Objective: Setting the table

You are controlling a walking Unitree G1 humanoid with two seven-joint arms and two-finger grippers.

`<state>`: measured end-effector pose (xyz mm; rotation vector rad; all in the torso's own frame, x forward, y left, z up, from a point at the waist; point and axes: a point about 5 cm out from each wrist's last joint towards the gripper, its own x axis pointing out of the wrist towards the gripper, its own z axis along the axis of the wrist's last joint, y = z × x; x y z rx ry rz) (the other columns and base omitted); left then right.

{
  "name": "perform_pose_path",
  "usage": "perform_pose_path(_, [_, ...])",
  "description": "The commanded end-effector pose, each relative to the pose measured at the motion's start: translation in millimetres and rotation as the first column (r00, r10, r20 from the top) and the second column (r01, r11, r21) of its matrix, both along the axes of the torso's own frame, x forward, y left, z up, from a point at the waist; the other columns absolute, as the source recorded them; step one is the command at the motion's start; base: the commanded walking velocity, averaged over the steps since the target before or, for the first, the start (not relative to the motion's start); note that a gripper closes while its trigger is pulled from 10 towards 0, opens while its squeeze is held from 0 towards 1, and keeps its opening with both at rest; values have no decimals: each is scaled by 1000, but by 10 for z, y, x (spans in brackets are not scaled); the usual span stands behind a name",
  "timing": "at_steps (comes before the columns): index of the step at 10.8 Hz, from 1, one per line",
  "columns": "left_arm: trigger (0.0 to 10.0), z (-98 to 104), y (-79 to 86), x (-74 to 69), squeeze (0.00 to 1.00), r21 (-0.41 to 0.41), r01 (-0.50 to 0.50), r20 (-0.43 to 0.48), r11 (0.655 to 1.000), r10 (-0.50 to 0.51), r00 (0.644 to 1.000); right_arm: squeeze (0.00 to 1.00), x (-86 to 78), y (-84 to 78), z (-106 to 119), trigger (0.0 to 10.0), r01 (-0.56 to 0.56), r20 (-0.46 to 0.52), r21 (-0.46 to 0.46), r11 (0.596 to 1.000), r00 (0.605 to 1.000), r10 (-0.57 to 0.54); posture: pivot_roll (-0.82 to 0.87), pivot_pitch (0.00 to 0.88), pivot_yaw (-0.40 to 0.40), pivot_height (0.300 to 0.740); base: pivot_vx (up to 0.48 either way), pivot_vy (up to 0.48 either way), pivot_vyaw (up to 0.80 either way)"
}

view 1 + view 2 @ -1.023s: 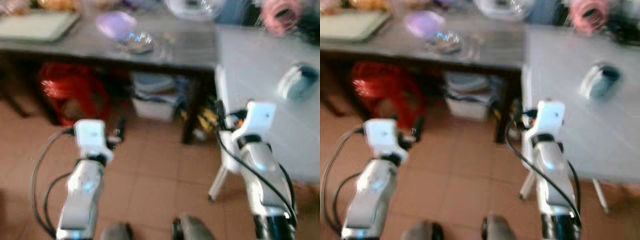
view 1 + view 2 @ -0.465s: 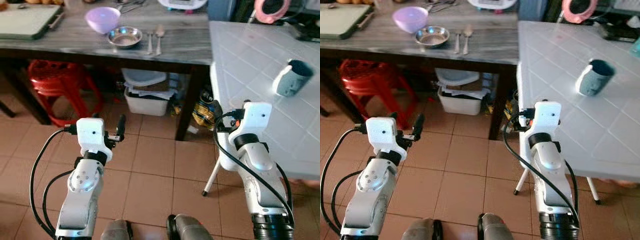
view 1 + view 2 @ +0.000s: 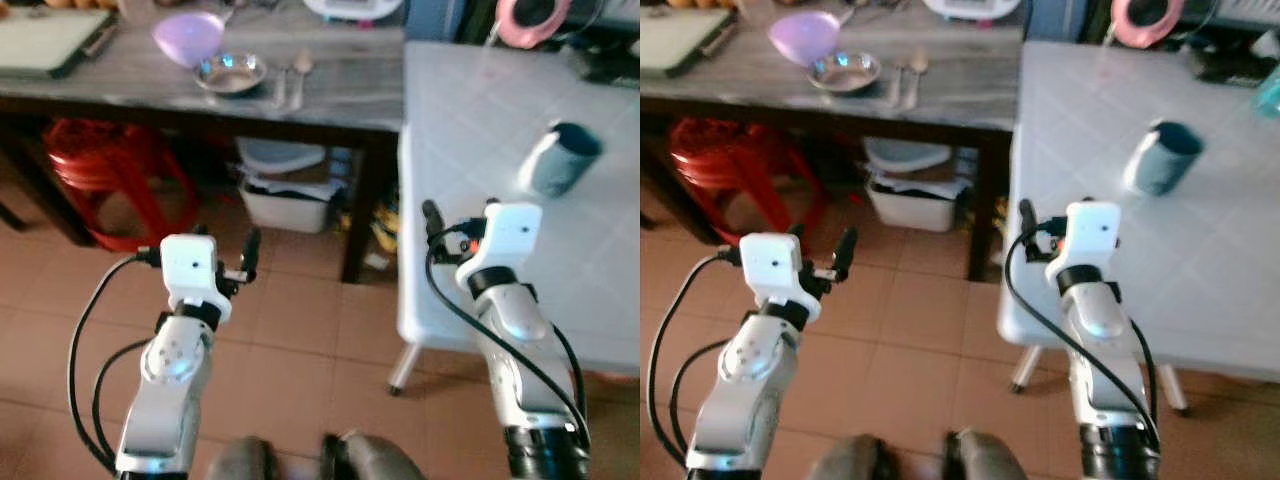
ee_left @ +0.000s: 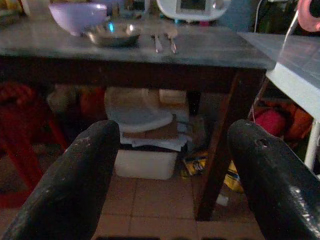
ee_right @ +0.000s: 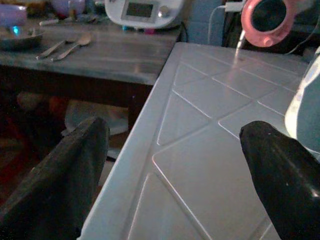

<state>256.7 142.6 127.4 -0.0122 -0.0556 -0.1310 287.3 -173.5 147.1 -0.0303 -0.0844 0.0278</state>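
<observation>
A purple bowl (image 3: 188, 35), a small metal bowl (image 3: 230, 72), a fork (image 3: 279, 88) and a spoon (image 3: 300, 72) lie on the grey wooden table (image 3: 340, 100) ahead. A blue-green mug (image 3: 560, 158) stands upright on the white tiled table (image 3: 480, 120) to the right. My left gripper (image 4: 172, 135) is open and empty, held over the floor short of the grey table. At the white table's near corner, my right gripper (image 5: 172, 130) is also open and empty. The wrist views show the metal bowl (image 4: 112, 35) and the cutlery (image 5: 64, 47).
Under the grey table stand a red stool (image 3: 100, 170) and a white plastic box (image 3: 290, 200). A tray (image 3: 50, 30) lies at the table's far left, and a white appliance (image 3: 350, 8) and a pink round thing (image 3: 525, 18) stand at the back. The floor is brown tile.
The whole picture was blurred a second ago and has shifted a little, so the camera moved. The white table now sits nearer. Both arms have moved and turned, fingers still apart.
</observation>
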Motion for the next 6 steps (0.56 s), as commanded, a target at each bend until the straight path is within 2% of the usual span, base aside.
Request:
perform_pose_path(1, [10000, -19, 43, -14, 0, -2, -13, -14, 1000, 13, 1000, 0, 6, 14, 22, 10000, 1, 11, -3, 1000, 1000, -1, -34, 143, 2, 740, 0, -480, 0])
perform_pose_path(4, [10000, -23, 52, -21, 0, 9, -20, -15, 1000, 20, 1000, 0, 17, 25, 19, 10000, 1, 10, -3, 1000, 1000, -1, -31, 150, 3, 740, 0, -371, 0])
perform_pose_path(6, [10000, -10, 54, -28, 0, 3, -30, -7, 1000, 31, 1000, 0, 21, 29, 20, 10000, 0, 10, -2, 1000, 1000, 0, -29, 156, 2, 740, 0, 0, 0])
